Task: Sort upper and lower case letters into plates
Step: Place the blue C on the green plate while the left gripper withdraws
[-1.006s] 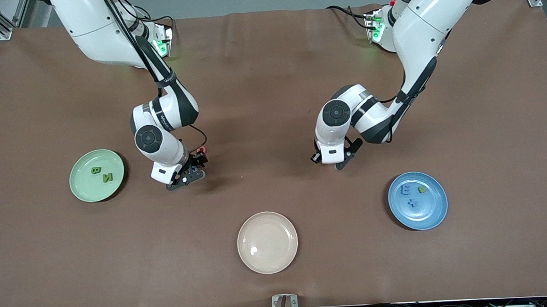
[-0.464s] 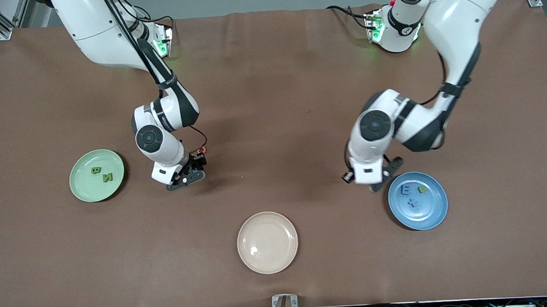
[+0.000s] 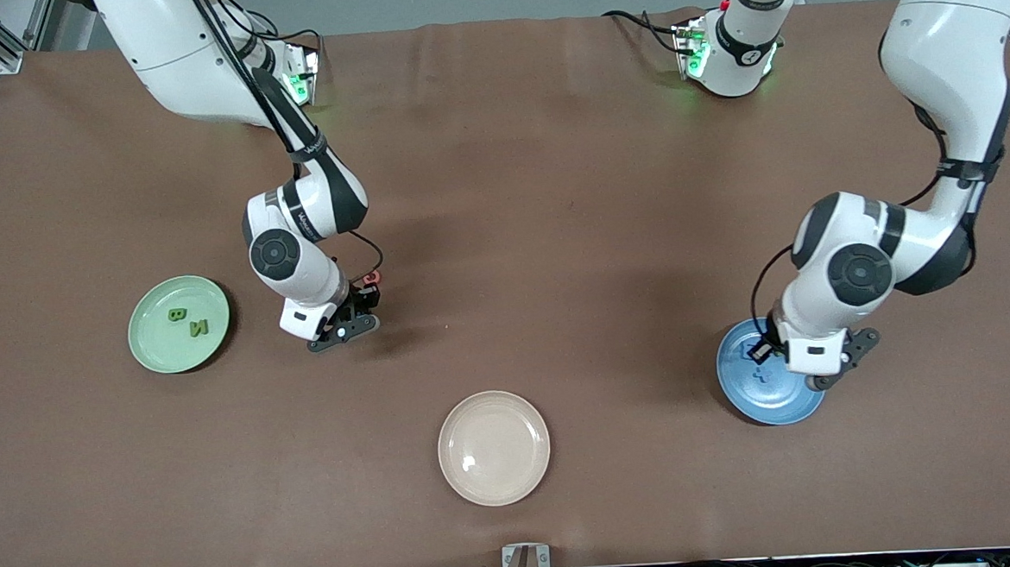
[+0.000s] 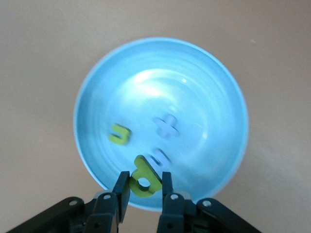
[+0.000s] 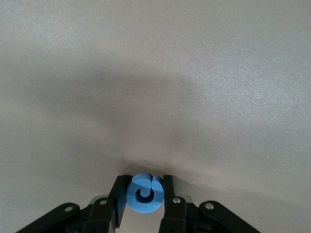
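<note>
1. The cream plate (image 3: pixel 494 447) lies closest to the front camera, roughly midway along the table (image 3: pixel 552 186), and it serves as the landmark below.
2. The blue plate (image 3: pixel 749 396) lies a little farther from the camera than the cream plate, toward the left arm's end of the table.
3. The left gripper (image 4: pixel 143 194) hangs over the blue plate, its fingers clamped on a green letter (image 4: pixel 144 177). In the left wrist view the letter sits over the inside of the plate, near its edge.
4. Inside the blue plate lie three pieces: a small green letter (image 4: pixel 119 134), a pale blue cross-shaped piece (image 4: pixel 166 126) and a pale blue letter (image 4: pixel 160 156) partly covered by the held one. Which letters they are cannot be read.
5. The green plate (image 3: pixel 156 347) lies farther from the camera than the cream plate, toward the right arm's end of the table. It holds two green letters, a B (image 3: pixel 176 314) and an N (image 3: pixel 200 327).
6. The right gripper (image 5: pixel 144 199) is low at the table between the green plate and the cream plate's line, farther from the camera than the cream plate. Its fingers are pressed on a blue letter (image 5: pixel 144 193), rounded in shape.
7. A small red piece (image 3: pixel 371 277) shows just beside the right gripper's wrist in the front view; what it is cannot be told.
</note>
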Controlling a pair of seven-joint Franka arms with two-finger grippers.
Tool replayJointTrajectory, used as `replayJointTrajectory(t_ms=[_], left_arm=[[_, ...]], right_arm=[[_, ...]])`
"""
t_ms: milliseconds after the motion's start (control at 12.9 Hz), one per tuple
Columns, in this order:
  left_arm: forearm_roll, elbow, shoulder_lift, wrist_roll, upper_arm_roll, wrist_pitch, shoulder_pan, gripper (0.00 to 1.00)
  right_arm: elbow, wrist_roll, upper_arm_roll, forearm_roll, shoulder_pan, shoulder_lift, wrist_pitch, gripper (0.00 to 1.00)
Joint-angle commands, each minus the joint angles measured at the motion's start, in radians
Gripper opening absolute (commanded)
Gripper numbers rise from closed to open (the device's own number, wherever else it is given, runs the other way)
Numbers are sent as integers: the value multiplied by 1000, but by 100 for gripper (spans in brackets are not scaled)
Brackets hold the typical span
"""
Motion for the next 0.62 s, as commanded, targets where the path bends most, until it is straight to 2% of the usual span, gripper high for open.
replayJointTrajectory(t_ms=[0, 77, 155, 232, 309, 542], left_arm=[[29, 22, 51, 55, -12, 1, 53, 12], [41, 33, 65, 67, -12, 4, 62, 26], [58, 31, 67, 72, -10, 2, 62, 61], [64, 28, 64, 72, -10, 2, 64, 91], [66, 28, 59, 76, -10, 2, 71, 100], [63, 22, -8, 107, -30, -53, 67, 100]], right_arm=[[-3, 4, -10, 13, -7, -54, -61, 19], [9, -4, -25, 5, -13, -92, -131, 19], [18, -12, -57, -1, -27, -143, -218, 19], [29, -44, -88, -15, -35, -180, -292, 19], [32, -96, -126, -27, -48, -212, -343, 19], [22, -342, -223, -30, -131, -257, -397, 20]])
